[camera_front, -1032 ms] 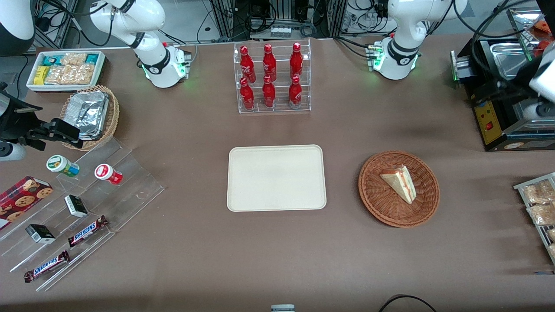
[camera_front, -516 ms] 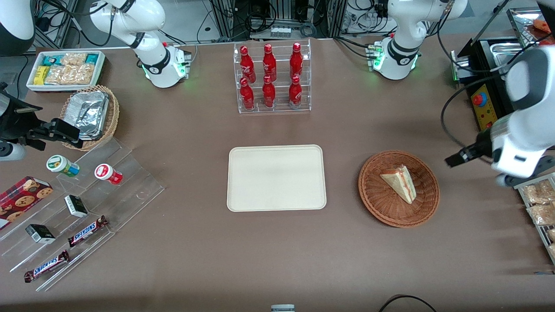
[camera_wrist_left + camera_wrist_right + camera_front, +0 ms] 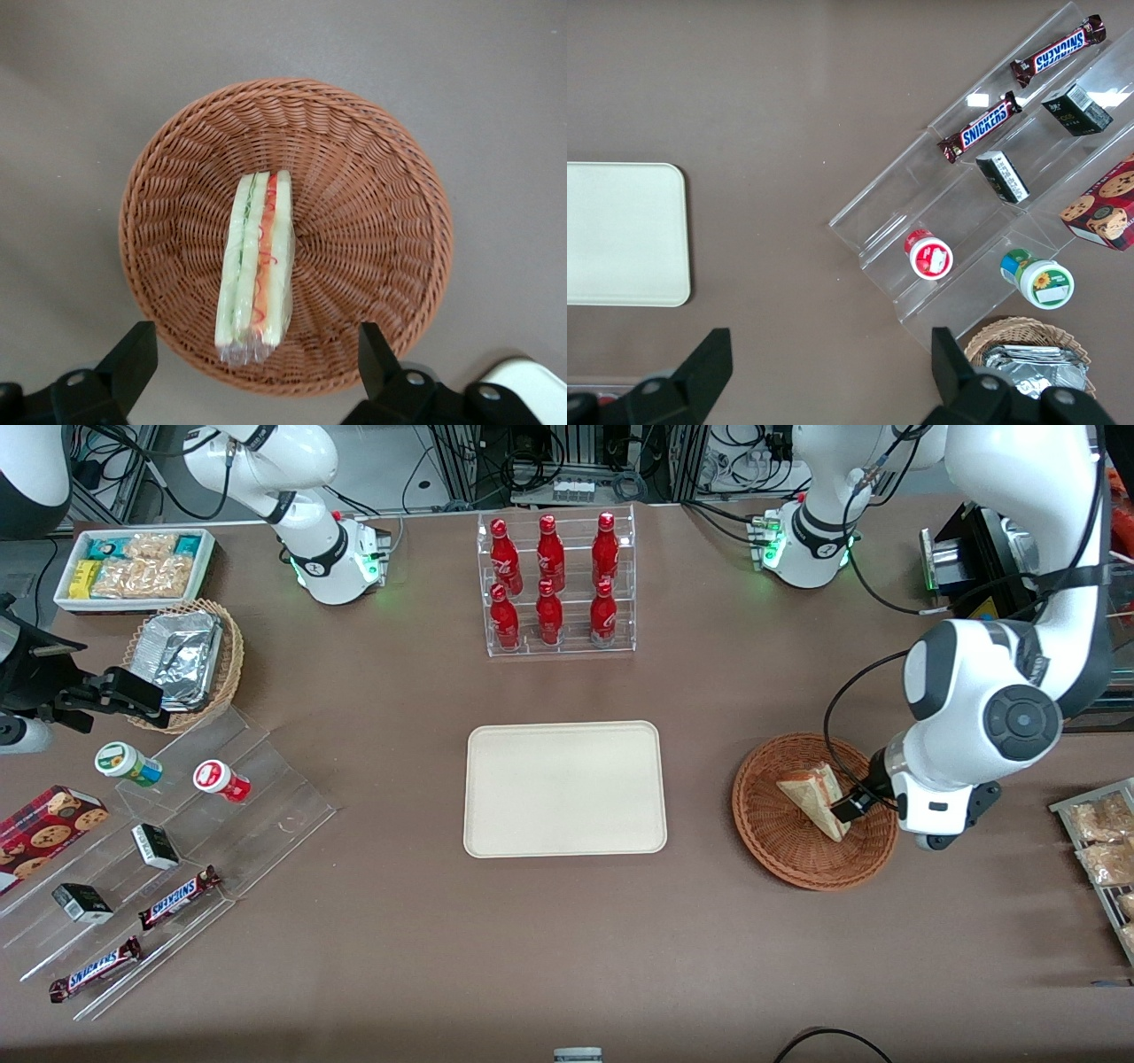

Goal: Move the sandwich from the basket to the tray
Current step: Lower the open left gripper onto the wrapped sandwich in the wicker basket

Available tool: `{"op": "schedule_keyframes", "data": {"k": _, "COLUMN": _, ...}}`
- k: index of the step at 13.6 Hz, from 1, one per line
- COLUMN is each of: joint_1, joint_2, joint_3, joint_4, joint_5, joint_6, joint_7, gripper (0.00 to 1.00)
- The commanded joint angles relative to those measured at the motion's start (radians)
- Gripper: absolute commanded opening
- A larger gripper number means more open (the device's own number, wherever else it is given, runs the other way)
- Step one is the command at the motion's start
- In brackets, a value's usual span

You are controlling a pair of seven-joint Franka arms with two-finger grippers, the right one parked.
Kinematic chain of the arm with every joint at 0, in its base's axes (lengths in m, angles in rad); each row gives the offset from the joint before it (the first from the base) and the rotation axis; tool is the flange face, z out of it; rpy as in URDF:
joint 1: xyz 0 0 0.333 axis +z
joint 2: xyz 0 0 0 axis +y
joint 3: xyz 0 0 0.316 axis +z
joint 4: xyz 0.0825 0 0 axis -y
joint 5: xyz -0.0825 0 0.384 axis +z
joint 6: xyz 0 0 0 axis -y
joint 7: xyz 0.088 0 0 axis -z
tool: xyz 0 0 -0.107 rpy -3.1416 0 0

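One sandwich (image 3: 256, 269) lies in your basket (image 3: 372, 177), standing on its edge with the green and red filling layers facing up at the wrist camera. Your pincer (image 3: 252, 359) hangs above the basket with its fingers (image 3: 135, 354) spread wide apart, one on either side of the sandwich's end and not touching it. From the front, the basket (image 3: 780, 841) sits on the desk (image 3: 567, 939) beside the cream tray (image 3: 564, 789), toward the working arm's end.
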Motion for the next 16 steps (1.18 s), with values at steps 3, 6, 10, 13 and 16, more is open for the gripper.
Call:
{"op": "schedule_keyframes", "data": {"k": 3, "joint_1": -0.024, "joint_2": -0.039, "joint_3": 0.006, "joint_4": -0.2, "joint_5": 0.008, "joint_6": 0.222, "joint_7": -0.064, "gripper": 1.0}}
{"op": "schedule_keyframes", "data": {"k": 6, "joint_1": -0.024, "joint_2": -0.042, "joint_3": 0.004, "joint_4": -0.274, "joint_5": 0.008, "joint_6": 0.329, "joint_7": -0.074, "gripper": 1.0}}
{"op": "schedule_keyframes", "data": {"k": 10, "joint_1": -0.026, "joint_2": -0.032, "joint_3": 0.004, "joint_4": -0.328, "joint_5": 0.005, "joint_6": 0.411, "joint_7": -0.081, "gripper": 1.0}}
{"op": "schedule_keyframes", "data": {"k": 13, "joint_1": -0.05, "joint_2": -0.01, "joint_3": 0.003, "joint_4": -0.328, "joint_5": 0.0, "joint_6": 0.42, "joint_7": -0.081, "gripper": 1.0}}
{"op": "schedule_keyframes", "data": {"k": 16, "joint_1": -0.056, "joint_2": 0.011, "joint_3": 0.003, "joint_4": -0.33, "joint_5": 0.002, "joint_6": 0.44, "joint_7": -0.104, "gripper": 0.67}}
